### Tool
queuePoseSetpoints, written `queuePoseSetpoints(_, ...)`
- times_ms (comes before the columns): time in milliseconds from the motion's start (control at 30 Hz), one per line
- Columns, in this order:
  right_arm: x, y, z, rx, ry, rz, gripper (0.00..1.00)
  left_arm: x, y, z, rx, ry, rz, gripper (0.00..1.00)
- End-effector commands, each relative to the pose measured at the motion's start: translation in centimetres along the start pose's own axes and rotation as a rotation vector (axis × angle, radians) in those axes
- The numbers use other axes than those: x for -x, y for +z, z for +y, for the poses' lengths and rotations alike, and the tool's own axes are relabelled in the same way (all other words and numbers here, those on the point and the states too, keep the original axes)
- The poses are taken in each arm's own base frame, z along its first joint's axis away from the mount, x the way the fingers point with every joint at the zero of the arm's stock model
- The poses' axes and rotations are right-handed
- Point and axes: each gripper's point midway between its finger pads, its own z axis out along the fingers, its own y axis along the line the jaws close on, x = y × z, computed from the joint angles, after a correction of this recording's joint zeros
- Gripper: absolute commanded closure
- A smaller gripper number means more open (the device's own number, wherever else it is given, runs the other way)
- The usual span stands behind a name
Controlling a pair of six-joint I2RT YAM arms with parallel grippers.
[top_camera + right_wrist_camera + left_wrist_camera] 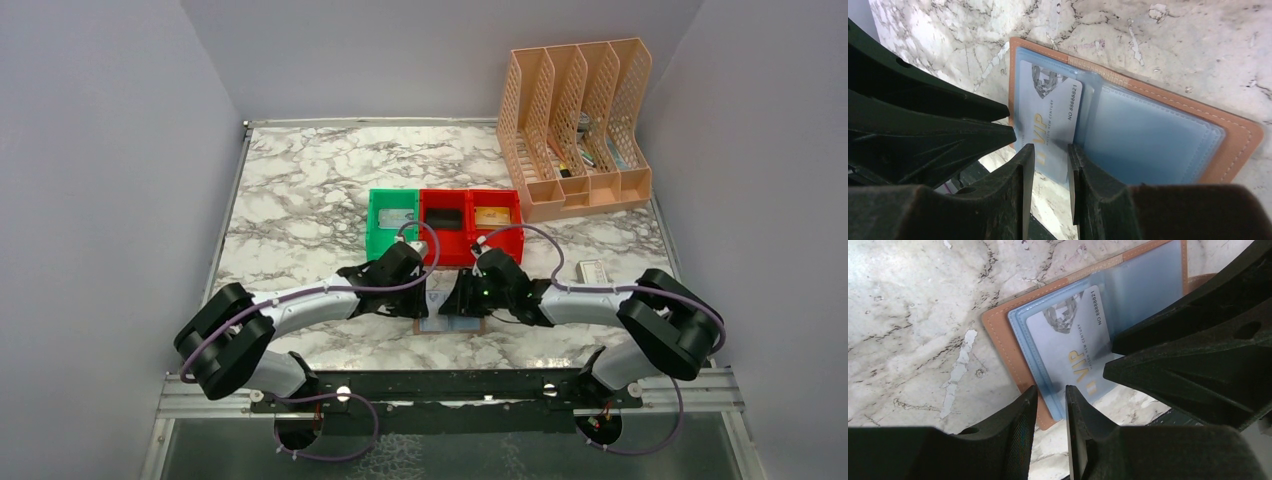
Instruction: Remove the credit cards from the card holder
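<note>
We find the left gripper [1051, 392] with its jaws drawn to a narrow slot. The near edge of the card holder [998, 335] and its blue pocket show through that slot. Whether the fingers [1018, 425] press on either, we cannot tell. The right gripper [1051, 152] stands just as narrow, and the near end of the silver card [1048, 107] runs into its gap. Its fingers [1098, 190] hide the card's corners, but the card is only straddled, not pinched.

Each wrist view shows the other gripper as a large dark wedge. From the left wrist, the right gripper's tips cover one side of the card. From the right wrist, the left gripper's tips reach the holder's left edge.

The holder lies open and flat on the marble table [300, 190], blue lining up. The card sits in its left pocket, with "VIP" and a number readable and its near end past the holder's rim.

From above, the two grippers stand a little apart over the holder and hide part of it. A pale patch shows between them and a blue strip with a brown border below them, and we cannot make out the card there.

Only that view shows what lies beyond:
- a green bin [375, 235] with a pale rectangle [396, 215] inside
- a middle red bin [450, 255] with a dark rectangle [446, 216]
- a right red bin [505, 238] with a tan rectangle [490, 215]

All three rectangles are too small for us to read. Further right stand a peach file rack [580, 120] and a small white box [594, 270].
</note>
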Motion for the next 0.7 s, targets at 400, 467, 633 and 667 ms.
queuePoseSetpoints(400, -0.2, 0.2, -2.2, -0.067, 0.027, -0.015, 0.74, 1.0, 0.7, -0.9, 0.014, 0.000, -0.038, 0.74)
queuePoseSetpoints(467, -0.7, 0.3, -2.5, -0.062, 0.045, -0.003, 0.78, 1.0, 0.6, -1.0, 0.012, 0.002, -0.038, 0.75)
queuePoseSetpoints(633, -1.0, 0.3, -3.2, -0.068, 0.072, -0.007, 0.90, 1.0, 0.7, -1.0, 0.013, 0.003, -0.036, 0.77)
queuePoseSetpoints(667, -1.0, 0.3, -3.2, -0.060, 0.078, -0.003, 0.92, 0.9, 0.7, -1.1, 0.013, 0.007, -0.034, 0.78)
